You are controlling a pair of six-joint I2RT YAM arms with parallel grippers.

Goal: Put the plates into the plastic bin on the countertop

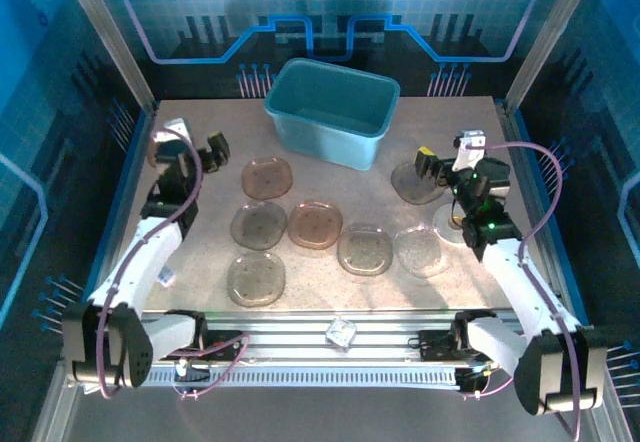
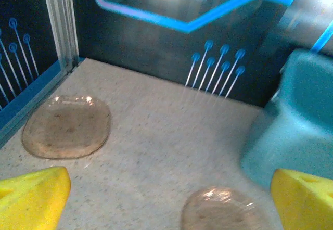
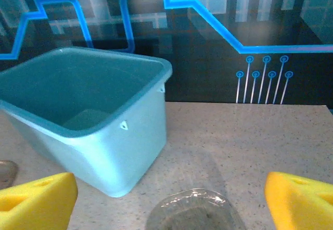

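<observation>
The left gripper [image 1: 213, 148] hangs to the left of the plastic bin [image 1: 320, 147], a little nearer to the arm bases than the bin's front wall. Its jaws are spread wide and nothing is between them. The right gripper [image 1: 432, 165] hangs to the right of the bin, also released and empty. In its wrist view the yellow fingers [image 3: 36, 199] stand far apart above one plate [image 3: 190, 209].

The countertop [image 1: 330, 190] carries everything. The bin stands upright at its far side, and I see no plate inside it, so I judge the task is at its beginning. The plates [image 1: 315, 224] lie flat and single, none stacked, all but one on the near side of the bin. One is close to the bin's front-left corner, one is close to its front-right corner under the right gripper, and the others are in a loose row further from the bin. The left wrist view shows another plate [image 2: 66, 126] left of the bin, beside the side rail.

These plates look thin, light and stiff, with a glossy surface that is probably slippery. Lying flat, they give little to hold. I think the best place is the raised rim at the middle of one side, pinched from above, not the rounded corner. A light plate may slide away when one finger touches first.

A small clear cube [image 1: 342, 334] sits on the front rail, well apart from the bin. It is not a plate.
</observation>
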